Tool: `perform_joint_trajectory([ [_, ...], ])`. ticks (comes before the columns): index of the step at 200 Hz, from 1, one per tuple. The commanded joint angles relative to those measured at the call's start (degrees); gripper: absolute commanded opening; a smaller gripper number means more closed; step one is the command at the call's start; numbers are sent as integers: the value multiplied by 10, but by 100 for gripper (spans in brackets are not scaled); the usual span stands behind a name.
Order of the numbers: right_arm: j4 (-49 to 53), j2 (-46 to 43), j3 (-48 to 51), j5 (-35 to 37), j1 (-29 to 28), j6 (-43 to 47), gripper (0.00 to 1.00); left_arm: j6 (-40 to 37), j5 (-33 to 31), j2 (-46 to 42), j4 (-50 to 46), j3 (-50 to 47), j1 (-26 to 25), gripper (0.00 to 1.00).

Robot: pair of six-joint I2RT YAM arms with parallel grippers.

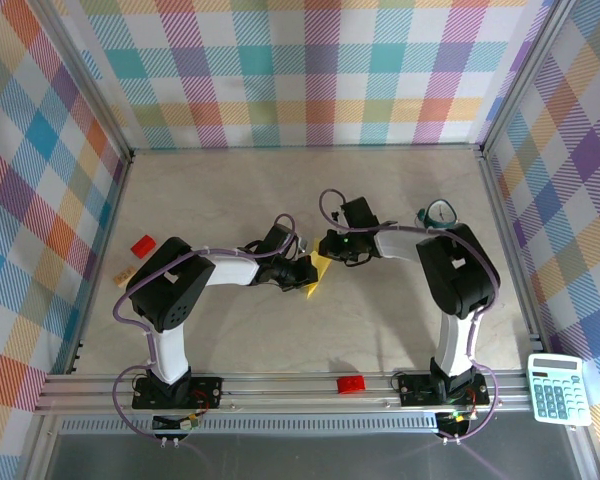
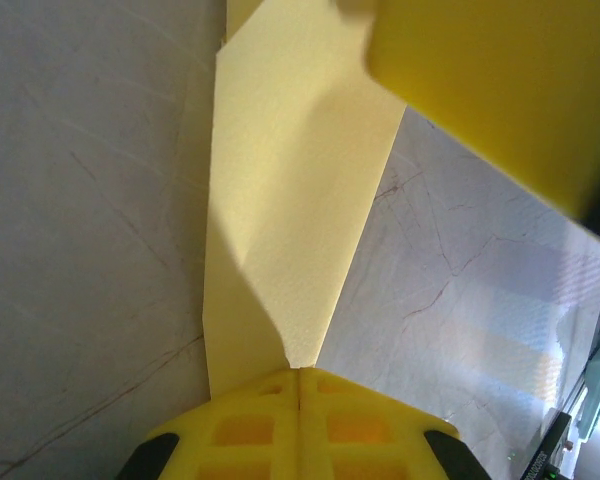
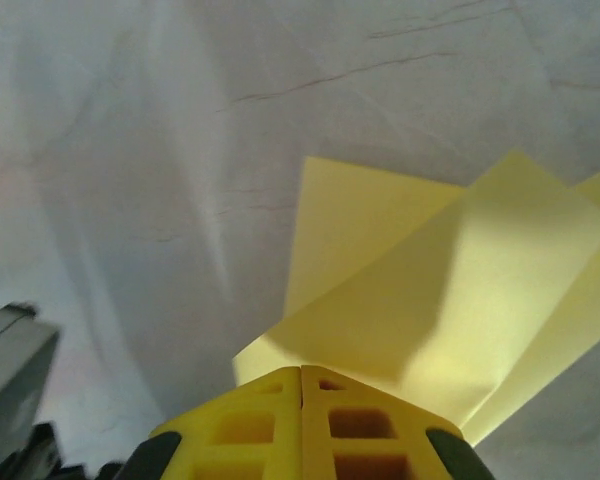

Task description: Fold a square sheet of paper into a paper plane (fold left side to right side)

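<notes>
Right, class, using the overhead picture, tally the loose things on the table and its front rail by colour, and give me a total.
Red: 2, brick near the left wall and brick on the front rail
Yellow: 1, sheet of paper
Tan: 1, small block
Teal: 1, small object by the right arm
White: 1, calculator
Total: 6

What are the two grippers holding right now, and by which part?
Both hold the yellow paper: the left gripper pinches a pointed folded corner, and the right gripper pinches an edge of the lifted flap.
</notes>
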State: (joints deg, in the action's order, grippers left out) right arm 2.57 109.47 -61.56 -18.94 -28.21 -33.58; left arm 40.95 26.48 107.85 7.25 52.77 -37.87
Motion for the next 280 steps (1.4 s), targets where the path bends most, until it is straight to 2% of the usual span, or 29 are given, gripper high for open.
perform_joint_trajectory([
  [1, -12, 16, -19, -4, 13, 11, 5, 0, -59, 47, -126, -30, -9, 0],
  [78, -17, 47, -18, -1, 66, 27, 5, 0, -60, 52, -136, -25, -8, 0],
  [167, 13, 86, -87, -8, 115, 44, 5, 2, -60, 48, -132, -28, -9, 0],
  [187, 25, 69, -99, -4, 121, 50, 5, 4, -61, 45, -124, -30, -9, 0],
  [210, 47, 24, -96, -4, 121, 56, 5, 20, -60, 40, -98, -33, -9, 0],
  [235, 50, -25, -56, -35, 113, 33, 5, 51, -64, 41, -53, -40, -10, 0],
  [280, -10, -39, 18, -119, 49, -41, 5, 76, -77, 44, -19, -36, -10, 0],
])
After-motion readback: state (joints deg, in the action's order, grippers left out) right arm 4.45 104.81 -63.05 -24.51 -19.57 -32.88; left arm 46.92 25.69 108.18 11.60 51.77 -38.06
